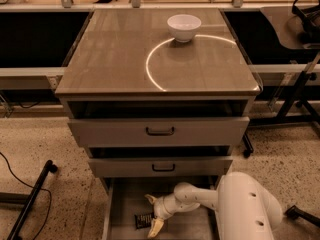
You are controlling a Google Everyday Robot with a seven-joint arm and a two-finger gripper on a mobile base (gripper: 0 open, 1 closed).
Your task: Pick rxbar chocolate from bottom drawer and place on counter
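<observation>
The rxbar chocolate is a small dark bar with pale lettering, lying flat on the floor of the open bottom drawer, towards its left front. My gripper is inside that drawer, just right of the bar, with its pale fingers spread apart, one finger up and one down at the bar's right end. It holds nothing. The counter is the glossy brown cabinet top above, with a bright curved light streak.
A white bowl stands on the counter at the back right. The two upper drawers with black handles stick out above the bottom one. My white arm fills the lower right. A black stand leg lies on the speckled floor at left.
</observation>
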